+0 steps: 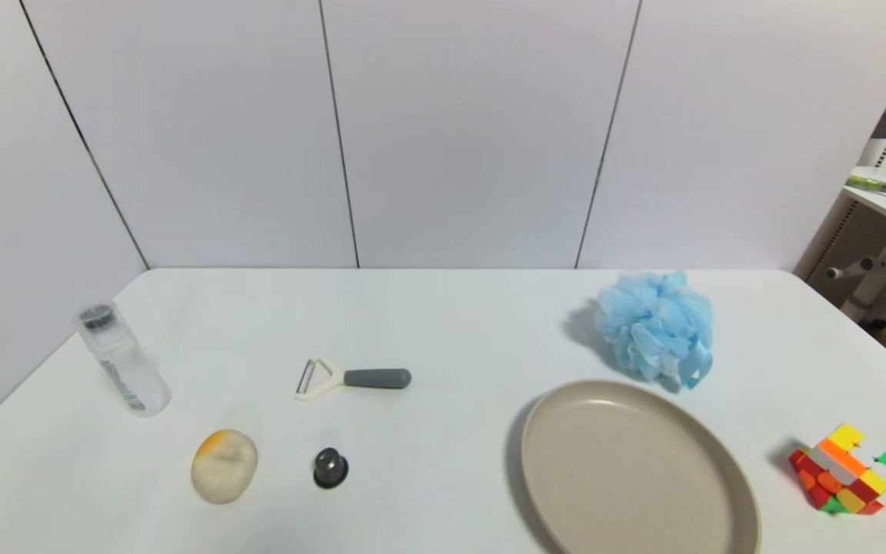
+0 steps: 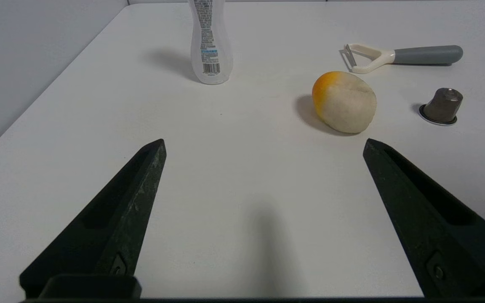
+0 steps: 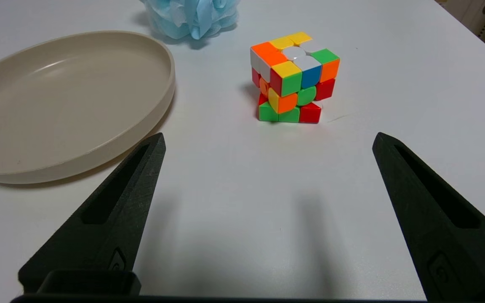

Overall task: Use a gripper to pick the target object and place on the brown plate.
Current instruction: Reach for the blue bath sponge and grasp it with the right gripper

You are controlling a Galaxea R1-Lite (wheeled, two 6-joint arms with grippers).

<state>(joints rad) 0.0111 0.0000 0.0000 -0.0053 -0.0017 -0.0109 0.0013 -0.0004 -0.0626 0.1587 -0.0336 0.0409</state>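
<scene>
The right end effector (image 3: pixel 267 139) hangs low over the near right part of the table (image 1: pixel 443 323), its 2 fingers spread wide w/ nothing between them. Neither arm shows in the head view, so both sit back at the near edge. Straight ahead of the right end effector stands the puzzle cube (image 3: pixel 295 78), near but not touching. The brown plate (image 3: pixel 72 103) lies just beside the cube on the inner side, apart from it. Beyond the plate's far rim sits the target object (image 3: pixel 192 17), the light blue pouf, close to the rim; whether it touches can't be told.

In the head view the pouf (image 1: pixel 654 323) is on the far right of the table, directly behind the plate (image 1: pixel 635 469), cube (image 1: pixel 847 469) off to the right near the front edge. So from the right end effector the pouf lies forward & somewhat inward, past both plate and cube. It's a ruffled ball w/ no real long axis; a ribbon loop hangs on its near side.

The left end effector (image 2: pixel 263 143) is also spread & empty, over the near left of the table, facing a pale stone-like lump (image 2: pixel 343 101), a clear bottle (image 2: pixel 209 42), a peeler (image 2: pixel 402 55) and a small dark capsule (image 2: pixel 440 107). It's well apart from the pouf.

Judgement: right arm is clearly nearer, so it should do the reach, going forward over or around the plate, clear of the cube.
</scene>
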